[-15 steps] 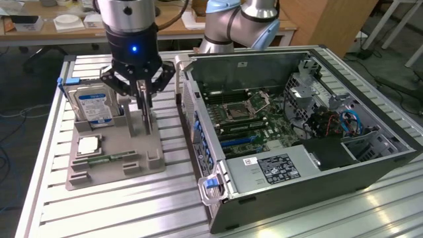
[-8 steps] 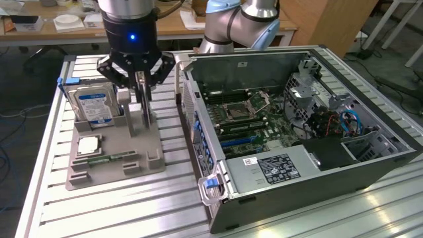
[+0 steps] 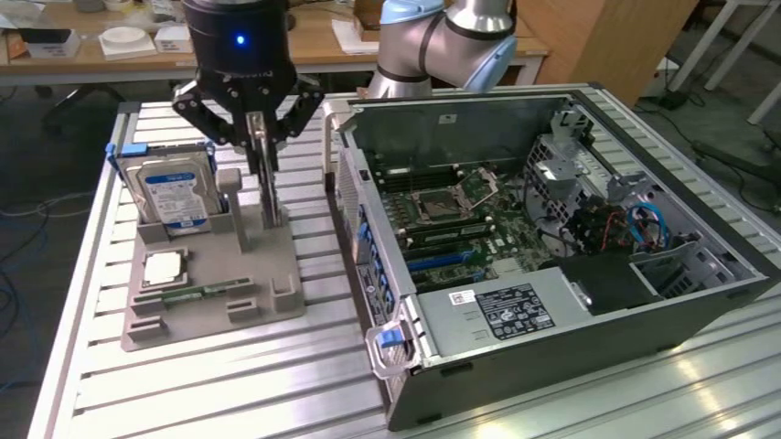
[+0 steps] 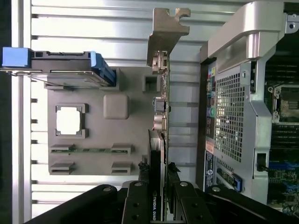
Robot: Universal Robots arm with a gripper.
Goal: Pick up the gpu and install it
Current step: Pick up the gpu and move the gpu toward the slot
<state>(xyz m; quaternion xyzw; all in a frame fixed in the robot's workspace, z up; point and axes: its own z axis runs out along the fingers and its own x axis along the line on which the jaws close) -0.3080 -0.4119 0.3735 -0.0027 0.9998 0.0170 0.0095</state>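
The gpu [image 3: 270, 203] stands on edge in the grey holder [image 3: 232, 270], its lower edge down at the holder's slot. My gripper [image 3: 262, 169] comes down from above and is shut on the card's upper part, one finger on each face. In the wrist view the gpu [image 4: 162, 116] runs edge-on away from my gripper [image 4: 159, 184], with its silver end bracket [image 4: 166, 32] at the far end and the black cooler between the fingers [image 4: 140, 186]. The open computer case [image 3: 550, 238] lies on the exterior view's right, its motherboard [image 3: 464, 219] exposed.
A hard drive [image 3: 171, 192] with a blue-white label stands in the holder at the exterior view's left. A processor chip [image 3: 163, 268] and a memory stick [image 3: 201, 291] lie in the holder's front slots. The case's rear panel [image 4: 231, 116] lies close beside the card. A slatted metal table [image 3: 317, 366] carries everything.
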